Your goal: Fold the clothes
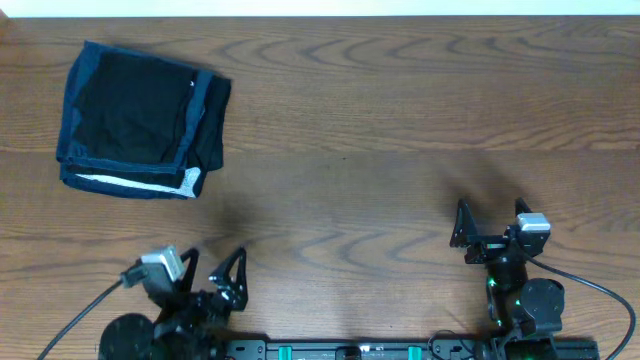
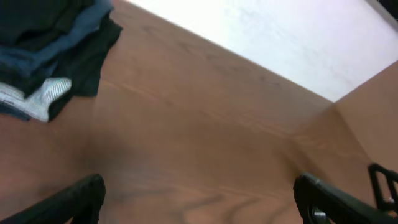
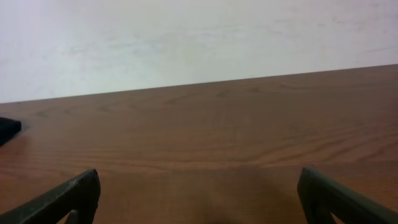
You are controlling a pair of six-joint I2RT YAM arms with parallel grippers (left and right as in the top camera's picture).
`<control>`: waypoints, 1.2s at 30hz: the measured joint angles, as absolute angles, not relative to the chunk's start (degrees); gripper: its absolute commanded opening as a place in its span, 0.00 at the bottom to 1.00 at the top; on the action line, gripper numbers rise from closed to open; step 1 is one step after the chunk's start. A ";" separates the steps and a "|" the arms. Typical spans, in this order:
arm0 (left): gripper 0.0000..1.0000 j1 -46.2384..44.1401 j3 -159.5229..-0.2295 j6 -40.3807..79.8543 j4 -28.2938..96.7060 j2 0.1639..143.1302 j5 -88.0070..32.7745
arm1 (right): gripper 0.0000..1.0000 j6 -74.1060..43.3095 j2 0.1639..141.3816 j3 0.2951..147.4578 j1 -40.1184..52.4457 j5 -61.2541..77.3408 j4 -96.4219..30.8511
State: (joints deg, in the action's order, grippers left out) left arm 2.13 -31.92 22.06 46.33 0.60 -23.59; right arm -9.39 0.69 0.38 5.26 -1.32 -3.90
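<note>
Black shirt (image 1: 130, 108) lies folded atop a blue garment (image 1: 70, 145); left claw (image 1: 214, 262) and right claw (image 1: 490, 210) gape empty.

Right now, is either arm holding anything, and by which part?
Nothing is held. The left gripper and right gripper both have open, empty jaws, well apart from the folded black shirt.

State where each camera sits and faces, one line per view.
Overhead: above the table, looking straight down; left gripper and right gripper, both open, at bottom.
Left wrist: low over the table, facing bare table, the black shirt at the upper left edge; own fingers at bottom.
Right wrist: low, facing across the table to a white background; own fingers at bottom.
Overhead and left wrist share the black shirt.
</note>
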 measured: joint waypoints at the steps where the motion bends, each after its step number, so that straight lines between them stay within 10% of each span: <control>1: 0.98 2.13 -30.02 22.11 42.92 0.60 -23.59 | 0.99 -9.39 0.69 0.38 5.26 -1.32 -3.88; 14: 0.98 2.13 -8.01 22.11 1.15 0.58 -20.47 | 0.99 -9.39 0.69 0.38 5.26 -1.32 -3.90; 36: 0.98 -1.37 -0.60 10.37 -0.03 0.64 -5.37 | 0.99 -9.39 0.69 0.38 5.26 -1.32 -3.88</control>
State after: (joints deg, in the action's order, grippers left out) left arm -1.37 -0.60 10.37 -0.03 0.64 -5.37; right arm -9.39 0.69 0.38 5.26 -1.32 -3.88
